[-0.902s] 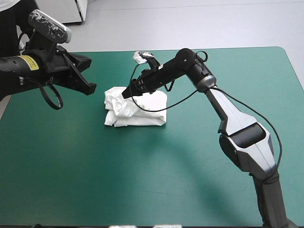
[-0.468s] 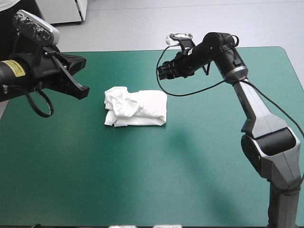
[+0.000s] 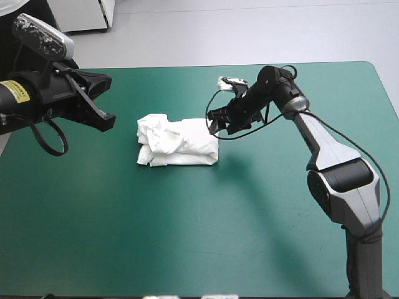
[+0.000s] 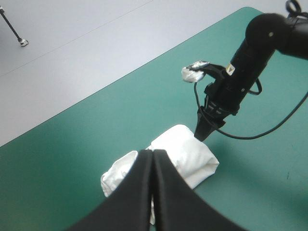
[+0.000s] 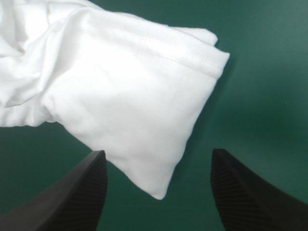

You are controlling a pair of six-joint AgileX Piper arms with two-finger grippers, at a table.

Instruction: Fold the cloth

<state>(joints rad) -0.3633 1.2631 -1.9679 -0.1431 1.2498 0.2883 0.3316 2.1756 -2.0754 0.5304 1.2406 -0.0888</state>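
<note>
The T-shirt [image 3: 177,142] lies as a folded white bundle on the teal-green worktop [image 3: 187,237]. It is left of centre in the upper half of the high view, with its left end crumpled and its right end smooth and squared. I see the right claw [image 3: 214,123] just at the bundle's upper right corner, pointing down and leftward at it. I cannot tell whether it touches the cloth. Its black fingers stand apart and hold nothing. Through the right wrist camera a hemmed corner of the bundle lies ahead of the claw, in line with the gap between the fingers, with teal-green cover on either side. The left claw [image 4: 153,153] is pressed together into one point and empty. It hangs above the worktop at the left of the high view, well apart from the bundle. Through its camera the bundle lies ahead of and below the tip, with the right claw beyond it at the bundle's far end.
</note>
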